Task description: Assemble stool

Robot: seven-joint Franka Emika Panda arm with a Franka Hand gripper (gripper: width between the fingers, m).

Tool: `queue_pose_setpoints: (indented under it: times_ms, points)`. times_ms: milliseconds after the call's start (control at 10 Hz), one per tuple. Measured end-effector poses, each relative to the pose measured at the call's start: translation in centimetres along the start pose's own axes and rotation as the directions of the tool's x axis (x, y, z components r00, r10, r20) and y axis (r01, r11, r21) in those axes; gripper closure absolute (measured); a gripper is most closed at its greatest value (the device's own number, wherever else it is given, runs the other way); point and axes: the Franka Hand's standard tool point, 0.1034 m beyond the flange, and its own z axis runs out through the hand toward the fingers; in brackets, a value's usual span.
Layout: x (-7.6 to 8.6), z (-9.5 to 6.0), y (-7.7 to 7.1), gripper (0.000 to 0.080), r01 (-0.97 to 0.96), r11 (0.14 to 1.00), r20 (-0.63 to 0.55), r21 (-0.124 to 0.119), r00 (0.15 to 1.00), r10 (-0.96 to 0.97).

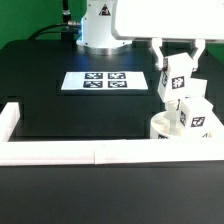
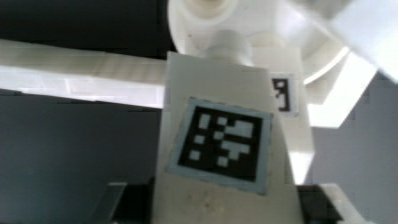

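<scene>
My gripper (image 1: 178, 64) hangs at the exterior view's right, shut on a white leg block (image 1: 177, 80) with a black-and-white tag. The block is tilted and sits just above the round white seat (image 1: 161, 125), which rests against the border rail. Two more tagged leg blocks (image 1: 195, 115) stand upright on the seat. In the wrist view the held leg block (image 2: 222, 140) fills the middle between my fingers (image 2: 118, 200), and my gripper (image 2: 217, 208) clamps its near end. Beyond it shows the rounded seat (image 2: 222, 25) and another leg's tag (image 2: 281, 94).
The marker board (image 1: 97, 82) lies flat on the black table behind the work area. A long white border rail (image 1: 90, 152) runs along the front, with a short side piece (image 1: 9, 120) at the exterior view's left. The robot's base (image 1: 100, 30) stands at the back.
</scene>
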Motion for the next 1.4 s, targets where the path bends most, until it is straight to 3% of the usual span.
queue_pose_setpoints:
  times_ms: [100, 200, 600, 800, 1000, 1400]
  points:
    - [-0.1, 0.1, 0.1, 0.0475, 0.057, 0.998, 0.001, -0.014, 0.998, -0.057]
    - [0.1, 0.0, 1.2, 0.0475, 0.064, 0.998, -0.002, -0.02, 0.998, -0.064]
    - [-0.1, 0.3, 0.9, 0.0475, 0.073, 0.997, -0.004, -0.018, 0.997, -0.073]
    - [-0.8, 1.1, -0.1, 0.0475, 0.124, 0.991, -0.034, -0.043, 0.991, -0.126]
    - [-1.0, 1.2, 0.6, 0.0475, 0.152, 0.986, -0.034, -0.067, 0.987, -0.154]
    - [-1.4, 1.4, -0.1, 0.0475, 0.157, 0.986, -0.036, -0.059, 0.987, -0.16]
